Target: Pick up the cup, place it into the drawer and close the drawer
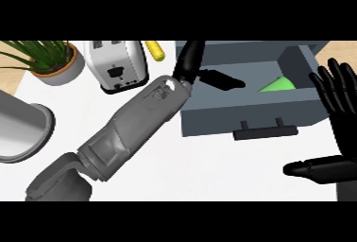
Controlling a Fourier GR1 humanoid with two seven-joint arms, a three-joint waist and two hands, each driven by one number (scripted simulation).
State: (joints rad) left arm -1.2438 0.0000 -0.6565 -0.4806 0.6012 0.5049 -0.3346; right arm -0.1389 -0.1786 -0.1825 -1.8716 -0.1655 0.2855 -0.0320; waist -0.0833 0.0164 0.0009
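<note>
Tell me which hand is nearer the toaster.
Left. The left hand reaches over the drawer, just right of the toaster; the right hand rests open at the far right edge.

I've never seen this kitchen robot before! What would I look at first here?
A long grey forearm slants across the white counter, its black left hand over the open grey drawer. A bright green cup sits inside the drawer, toward its right. The right hand rests open at the view's right edge, fingers up.
</note>
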